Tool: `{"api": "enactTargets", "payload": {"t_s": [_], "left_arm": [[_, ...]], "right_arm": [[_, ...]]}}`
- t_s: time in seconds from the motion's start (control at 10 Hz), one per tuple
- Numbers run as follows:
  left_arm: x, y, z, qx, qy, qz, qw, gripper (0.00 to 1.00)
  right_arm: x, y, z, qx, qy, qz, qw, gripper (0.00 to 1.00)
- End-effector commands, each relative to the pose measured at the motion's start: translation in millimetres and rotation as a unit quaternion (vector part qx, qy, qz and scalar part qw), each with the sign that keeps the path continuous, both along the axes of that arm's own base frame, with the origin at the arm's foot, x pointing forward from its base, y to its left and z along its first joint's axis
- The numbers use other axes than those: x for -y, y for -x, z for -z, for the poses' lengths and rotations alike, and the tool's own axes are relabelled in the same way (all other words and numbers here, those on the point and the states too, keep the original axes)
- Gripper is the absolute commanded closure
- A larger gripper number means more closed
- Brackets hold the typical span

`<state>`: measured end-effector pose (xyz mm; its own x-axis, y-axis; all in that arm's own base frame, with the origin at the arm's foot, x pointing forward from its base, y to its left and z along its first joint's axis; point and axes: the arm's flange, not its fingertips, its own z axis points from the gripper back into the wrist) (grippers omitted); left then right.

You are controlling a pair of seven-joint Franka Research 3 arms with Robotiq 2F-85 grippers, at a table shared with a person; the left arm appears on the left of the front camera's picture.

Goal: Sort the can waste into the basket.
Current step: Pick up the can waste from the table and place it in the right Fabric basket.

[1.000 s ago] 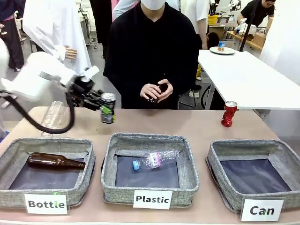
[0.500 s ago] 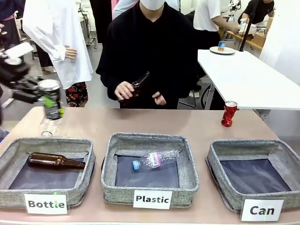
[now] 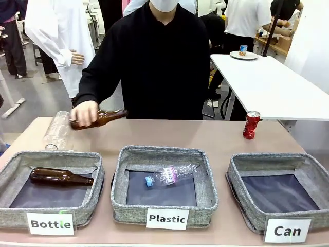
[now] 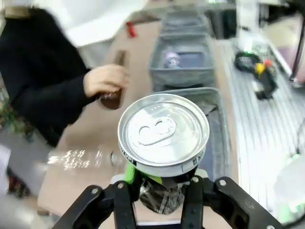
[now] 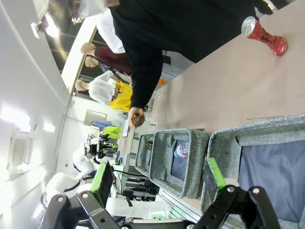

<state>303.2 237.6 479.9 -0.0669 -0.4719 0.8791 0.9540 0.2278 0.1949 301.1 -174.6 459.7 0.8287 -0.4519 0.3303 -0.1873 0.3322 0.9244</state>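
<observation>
In the left wrist view my left gripper (image 4: 159, 198) is shut on a black-and-silver can (image 4: 163, 133), whose silver top faces the camera, held high above the table's left end. A red crushed can (image 3: 251, 125) stands upright at the table's far right, behind the grey basket labelled "Can" (image 3: 271, 158), whose dark floor is bare. In the right wrist view my right gripper (image 5: 159, 179) is open with nothing between its fingers, over the near wall of that basket (image 5: 228, 143), and the red can (image 5: 263, 36) is far beyond it.
The person's hand (image 3: 85, 112) holds a brown bottle (image 3: 105, 118) low over the table's far left, next to a clear plastic bottle (image 3: 56, 131). The "Bottle" basket (image 3: 56, 157) holds a brown bottle. The "Plastic" basket (image 3: 164, 152) holds a clear bottle.
My left arm has swung left with the can and left the front view. The person's hand has carried a brown bottle from the chest down to the table's far left.
</observation>
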Motion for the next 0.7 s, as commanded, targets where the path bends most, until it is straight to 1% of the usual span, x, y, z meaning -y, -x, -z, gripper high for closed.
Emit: {"api": "enactTargets", "payload": {"t_s": [0.0, 0.1, 0.2, 0.3, 0.4, 0.6], "left_arm": [[-31.6, 21.6, 29.4, 0.029, 0.092, -0.153, 0.983, 1.00], [-52.2, 33.5, 48.4, 0.028, 0.127, -0.178, 0.975, 1.00], [-68.3, 41.1, 65.3, 0.018, 0.157, -0.214, 0.964, 1.00], [-74.7, 41.0, 73.7, 0.008, 0.167, -0.219, 0.961, 1.00], [-77.5, 34.5, 77.4, -0.009, 0.166, -0.220, 0.961, 1.00], [-82.6, 27.8, 79.2, -0.017, 0.168, -0.214, 0.962, 1.00]], "right_arm": [[-1.1, -2.8, 0.0, 0.020, -0.005, 0.003, 1.000, 0.00], [-1.1, -2.8, 0.0, 0.020, -0.005, 0.003, 1.000, 0.00], [-1.1, -2.8, 0.0, 0.020, -0.005, 0.003, 1.000, 0.00], [-1.1, -2.8, 0.0, 0.020, -0.005, 0.003, 1.000, 0.00], [-1.1, -2.8, 0.0, 0.020, -0.005, 0.003, 1.000, 0.00], [-1.1, -2.8, 0.0, 0.020, -0.005, 0.003, 1.000, 0.00]]}}
